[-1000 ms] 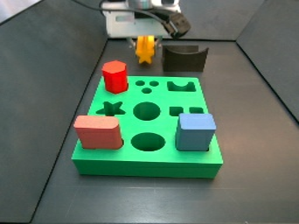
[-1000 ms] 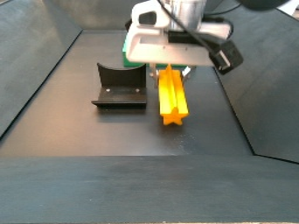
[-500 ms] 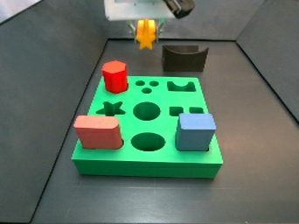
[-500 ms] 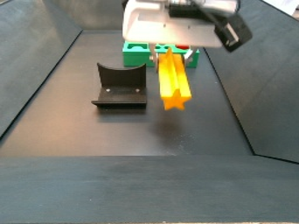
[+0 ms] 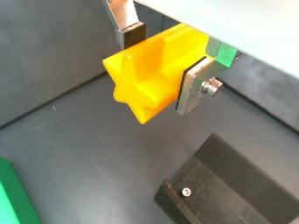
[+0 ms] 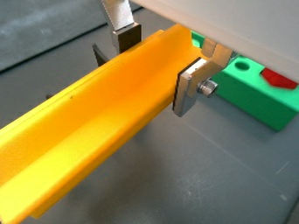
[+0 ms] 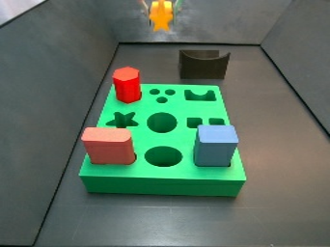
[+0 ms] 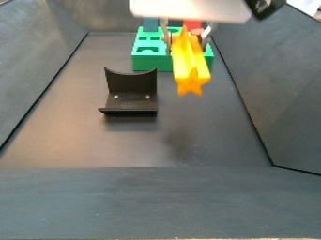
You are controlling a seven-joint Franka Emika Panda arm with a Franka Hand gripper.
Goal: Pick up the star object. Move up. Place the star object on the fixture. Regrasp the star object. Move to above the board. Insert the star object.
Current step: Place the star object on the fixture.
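My gripper (image 5: 162, 59) is shut on the star object (image 5: 149, 72), a long orange-yellow ridged prism held level between the silver fingers (image 5: 193, 86). It also shows in a wrist view (image 6: 100, 140) with the gripper (image 6: 158, 59) clamped near one end. In both side views the star object (image 7: 160, 15) (image 8: 187, 58) hangs high above the floor, behind the green board (image 7: 165, 140) in one and in front of it in the other. The fixture (image 8: 129, 92), a dark notched block, stands on the floor below and beside the star object; it also shows in a side view (image 7: 203, 64) and a wrist view (image 5: 232, 187).
A red hexagonal prism (image 7: 126, 84), a red block (image 7: 108, 146) and a blue block (image 7: 217, 146) stand in the board. The board's star hole (image 7: 123, 120) is open. Dark sloping walls enclose the floor (image 8: 150, 141).
My gripper has risen with the star object, from just above the floor to high above it. The gripper body has left the top of one side view.
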